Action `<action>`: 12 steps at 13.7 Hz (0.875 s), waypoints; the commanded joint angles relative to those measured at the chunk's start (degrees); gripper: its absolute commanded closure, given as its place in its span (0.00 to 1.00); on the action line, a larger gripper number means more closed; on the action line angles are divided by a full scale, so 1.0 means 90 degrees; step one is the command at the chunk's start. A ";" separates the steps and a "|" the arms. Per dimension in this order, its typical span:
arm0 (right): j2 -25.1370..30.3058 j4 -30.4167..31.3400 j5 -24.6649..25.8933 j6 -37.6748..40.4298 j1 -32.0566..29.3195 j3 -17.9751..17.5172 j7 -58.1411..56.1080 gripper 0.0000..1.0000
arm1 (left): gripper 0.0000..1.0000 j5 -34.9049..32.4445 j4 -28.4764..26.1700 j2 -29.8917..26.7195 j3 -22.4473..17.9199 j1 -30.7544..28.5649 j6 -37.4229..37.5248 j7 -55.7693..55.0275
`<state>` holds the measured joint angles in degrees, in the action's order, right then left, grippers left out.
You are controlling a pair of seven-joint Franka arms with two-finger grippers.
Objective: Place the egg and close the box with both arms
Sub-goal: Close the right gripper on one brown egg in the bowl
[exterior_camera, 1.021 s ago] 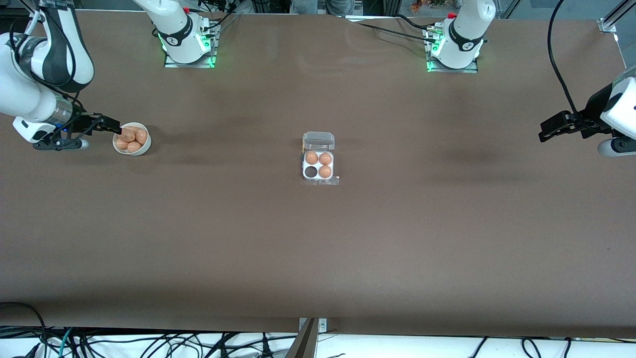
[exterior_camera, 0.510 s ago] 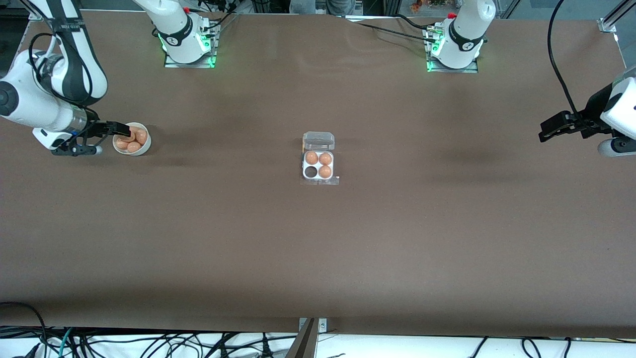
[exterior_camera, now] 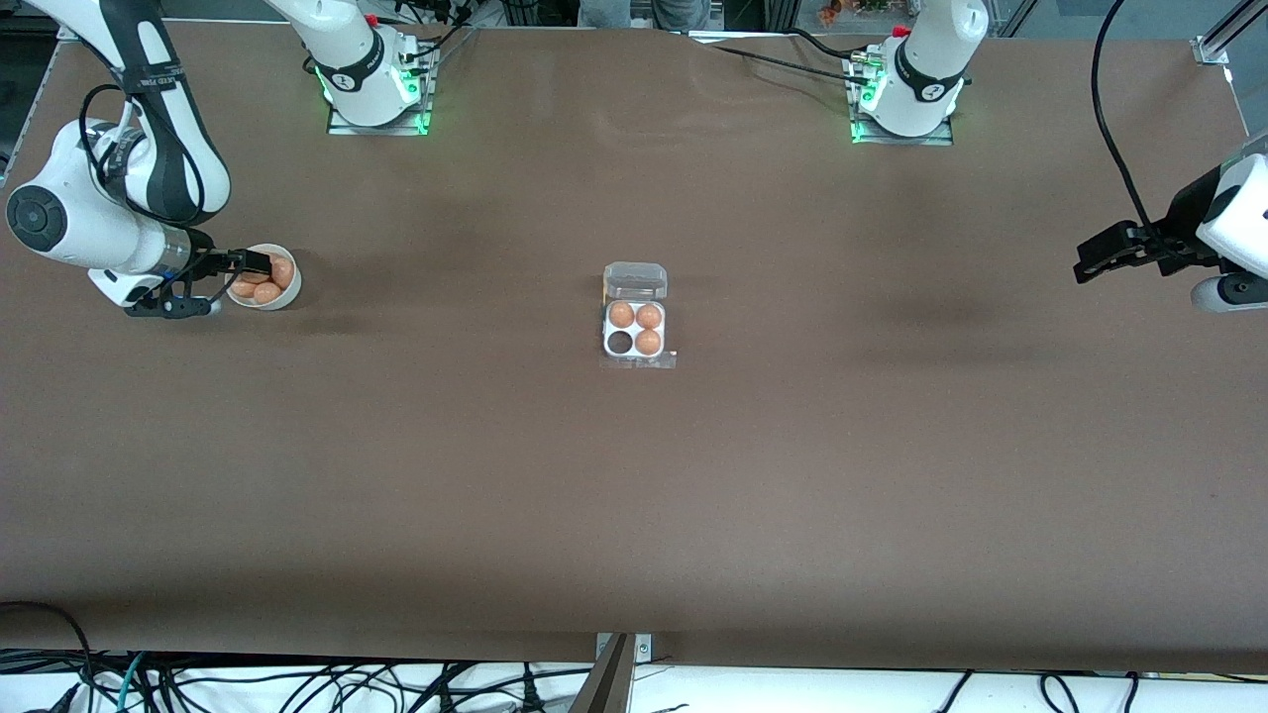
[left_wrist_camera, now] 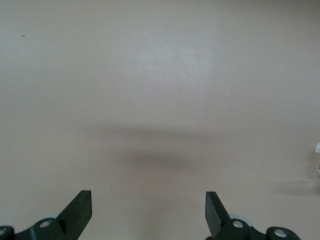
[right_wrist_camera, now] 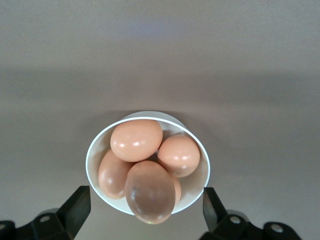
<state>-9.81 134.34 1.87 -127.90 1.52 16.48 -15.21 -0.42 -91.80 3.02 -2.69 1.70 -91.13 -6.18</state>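
The box (exterior_camera: 634, 330) lies at mid-table, its clear lid (exterior_camera: 635, 280) open. Three of its cells hold eggs (exterior_camera: 648, 342) and one cell (exterior_camera: 620, 343) shows dark. A white bowl (exterior_camera: 293, 289) toward the right arm's end holds several orange-brown eggs. My right gripper (exterior_camera: 256, 263) is open and low over that bowl. In the right wrist view the topmost egg (right_wrist_camera: 150, 191) rests on the other eggs in the bowl, below the spread fingers of the right gripper (right_wrist_camera: 145, 210). My left gripper (exterior_camera: 1090, 262) waits open at the left arm's end. In its wrist view the left gripper (left_wrist_camera: 148, 210) shows only bare table.
The brown table (exterior_camera: 634, 495) stretches wide between the bowl and the box and between the box and the left gripper. Cables (exterior_camera: 297, 683) hang along the edge nearest the camera.
My right gripper has moved in from beside the bowl to over its eggs, and its wrist has dropped lower. The left arm has not moved.
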 commanded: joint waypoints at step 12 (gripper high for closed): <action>-0.0121 0.0015 0.0036 0.0305 0.0046 0.0024 -0.0117 0.37 | 0.00 0.0105 0.0122 0.0055 0.0016 -0.0023 0.0106 -0.0007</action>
<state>-11.11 134.35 1.87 -125.86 1.65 16.48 -15.38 -0.42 -91.80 3.09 -2.69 1.71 -91.13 -6.18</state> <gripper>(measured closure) 0.260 0.000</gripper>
